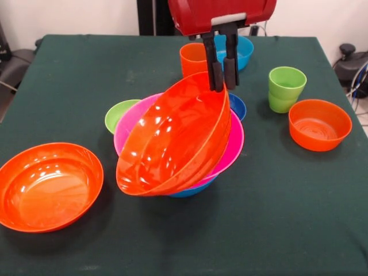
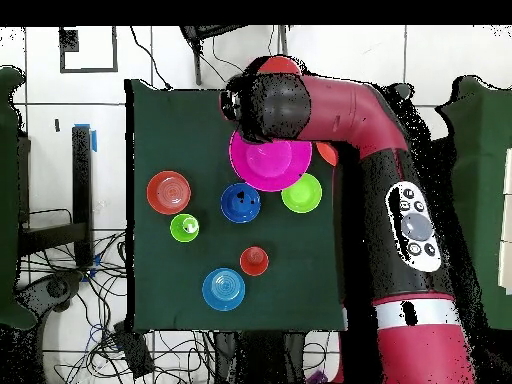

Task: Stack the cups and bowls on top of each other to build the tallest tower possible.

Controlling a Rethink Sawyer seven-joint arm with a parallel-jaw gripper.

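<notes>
One large orange bowl (image 1: 172, 138) hung from my gripper (image 1: 223, 75), whose fingers were pinched on its far rim, so it tilted steeply with the open side facing near-left. It was in the air on the near side of the pink bowl (image 1: 233, 150) and blue bowl (image 1: 190, 190) of the tower, not touching them. I judged it needed levelling before letting go. A second large orange bowl (image 1: 49, 185) lay at near left.

A robotics lab: loose cables (image 2: 60, 290) surround a cloth-covered table (image 1: 276, 201).

Green tablecloth (image 1: 276, 207); tangled cables (image 2: 150, 350) on floor
</notes>
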